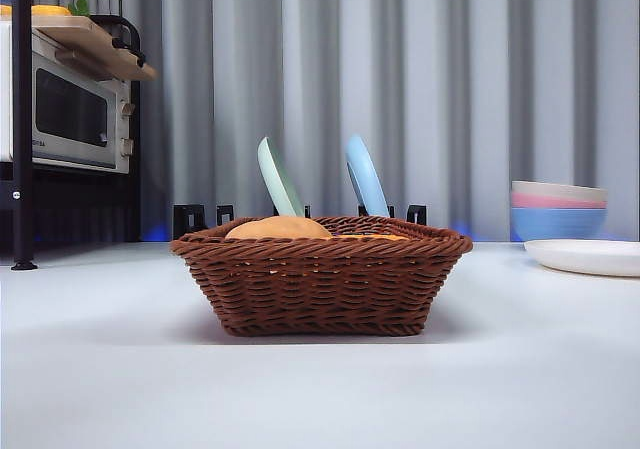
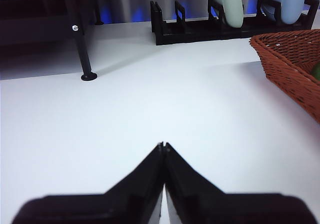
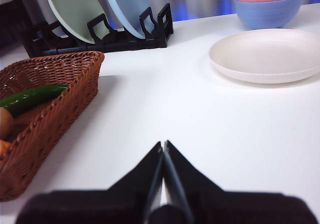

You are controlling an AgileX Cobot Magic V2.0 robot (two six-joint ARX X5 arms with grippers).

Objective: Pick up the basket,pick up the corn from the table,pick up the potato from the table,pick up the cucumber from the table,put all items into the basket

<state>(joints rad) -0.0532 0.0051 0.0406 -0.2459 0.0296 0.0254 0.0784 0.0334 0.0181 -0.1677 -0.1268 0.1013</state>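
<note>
The reddish-brown wicker basket [image 1: 320, 279] stands on the white table [image 1: 100, 369] in the middle of the front view. The tan potato [image 1: 278, 229] rises above its rim at the left, and a sliver of orange corn [image 1: 375, 236] shows at the rim to the right. In the right wrist view the green cucumber [image 3: 31, 96] lies inside the basket [image 3: 55, 104], with the potato [image 3: 5, 122] and the corn [image 3: 4, 146] just visible beside it. My left gripper [image 2: 163, 145] is shut over bare table left of the basket [image 2: 295, 64]. My right gripper [image 3: 163, 144] is shut over bare table right of it.
A black dish rack [image 1: 200, 216] behind the basket holds a green plate [image 1: 278, 177] and a blue plate [image 1: 365, 176]. Stacked pastel bowls [image 1: 558, 209] and a white plate [image 1: 590, 256] sit at the right. A toaster oven [image 1: 70, 109] on a black stand is at the left.
</note>
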